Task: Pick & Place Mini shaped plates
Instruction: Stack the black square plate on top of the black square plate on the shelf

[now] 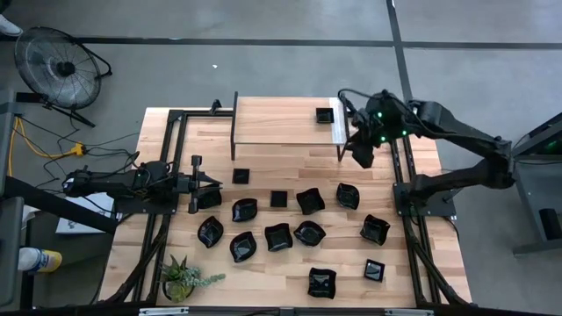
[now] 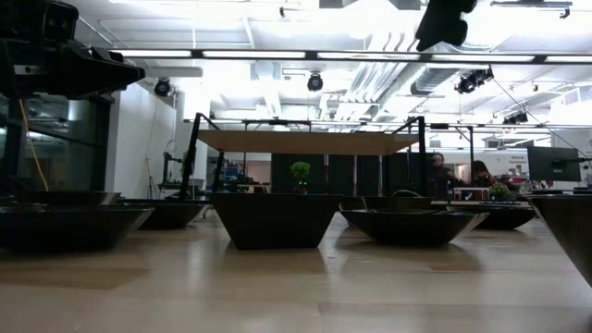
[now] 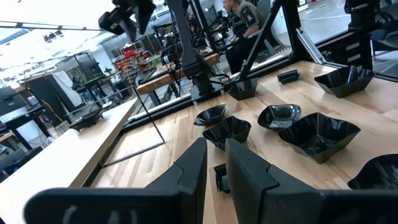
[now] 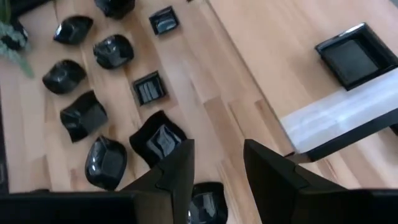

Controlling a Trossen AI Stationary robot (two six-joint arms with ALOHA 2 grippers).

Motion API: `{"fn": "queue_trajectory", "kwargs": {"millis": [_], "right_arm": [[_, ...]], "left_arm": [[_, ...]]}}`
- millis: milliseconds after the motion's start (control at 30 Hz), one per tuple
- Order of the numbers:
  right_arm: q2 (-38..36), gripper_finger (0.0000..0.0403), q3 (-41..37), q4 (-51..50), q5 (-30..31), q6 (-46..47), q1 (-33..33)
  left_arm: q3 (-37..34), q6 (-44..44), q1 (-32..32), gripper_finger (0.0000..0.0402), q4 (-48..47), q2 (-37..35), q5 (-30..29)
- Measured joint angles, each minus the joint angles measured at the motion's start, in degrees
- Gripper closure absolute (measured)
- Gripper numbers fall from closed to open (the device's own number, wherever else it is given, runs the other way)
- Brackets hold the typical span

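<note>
The raised wooden shelf [image 1: 285, 120] serves as the reference landmark. One small square plate [image 1: 324, 115] already rests on the shelf top, near the shelf's right end; this suggests the shelf is the placement target. The remaining mini shaped plates [image 1: 277, 236] lie scattered on the table [image 1: 263, 279] on the side of the shelf nearest the potted plant [image 1: 182, 279], spaced apart from one another so that each can probably be gripped without disturbing its neighbour. The right gripper [image 1: 362, 154] hangs in the air just off the right end of the shelf, beyond its front edge and above table level. Its fingers [image 4: 171, 171] are parted by a moderate gap and hold nothing; the right wrist view shows bare table and a wavy-edged plate [image 4: 158, 139] through that gap. The elevated, empty posture is consistent with a transit between the shelf and the plate field, likely toward the next pick. The left gripper [image 1: 204, 183] waits well above the table, well off the left front corner of the shelf, beside a plate [image 1: 209, 198] at the left edge of the field. Its fingers [image 3: 250, 175] stand close together with only a narrow slot between them, empty. A small square plate [image 1: 241, 175] lies just in front of the shelf.
</note>
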Motion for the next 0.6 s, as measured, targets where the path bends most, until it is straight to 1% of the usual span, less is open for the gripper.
{"fn": "queue_trajectory", "kwargs": {"millis": [100,367,467,600], "right_arm": [[0.04,0.0269,0.02,-1.6,1.29,1.91,4.18],[0.16,0.0269,-0.04,-5.76,4.42,10.82,16.97],[0.32,0.0269,-1.9,-5.36,6.66,13.51,21.73],[0.35,0.0269,-6.95,-4.13,6.85,17.66,26.97]], "left_arm": [[0.0,-0.01,-0.01,0.0346,0.0,0.02,0.0],[0.0,-0.02,-0.01,0.0346,0.0,0.0,-0.01],[0.0,0.0,-0.02,0.0346,0.0,0.02,0.0],[0.0,-0.02,-0.02,0.0346,0.0,0.02,0.0]]}}
